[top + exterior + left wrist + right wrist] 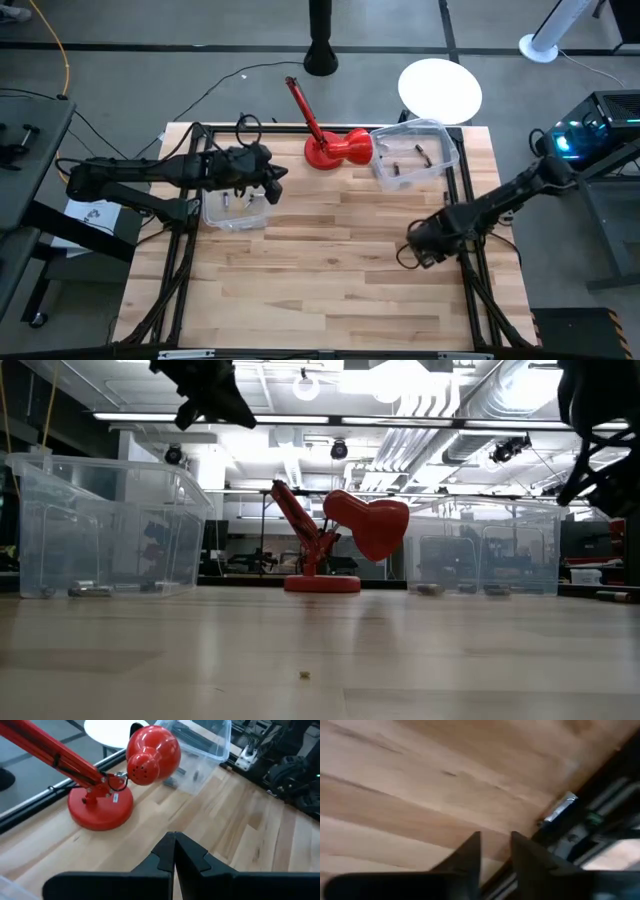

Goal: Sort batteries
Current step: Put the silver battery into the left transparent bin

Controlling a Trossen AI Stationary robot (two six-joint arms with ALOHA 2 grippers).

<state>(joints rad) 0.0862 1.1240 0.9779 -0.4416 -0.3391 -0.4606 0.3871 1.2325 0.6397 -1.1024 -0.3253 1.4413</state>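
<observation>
Two clear plastic bins stand on the wooden table: the left bin and the right bin. Small dark batteries lie on the floor of each, and the low view shows them too. My left gripper hangs shut and empty above the left bin's far right corner. My right gripper hovers narrowly open over bare wood. One silvery battery lies on the wood beside a dark rail, ahead of the right fingers.
A red desk lamp stands between the two bins at the table's far side, with its head bent down beside the right bin. Black frame rails run along the table's left and right sides. Bare wood fills the middle and near half.
</observation>
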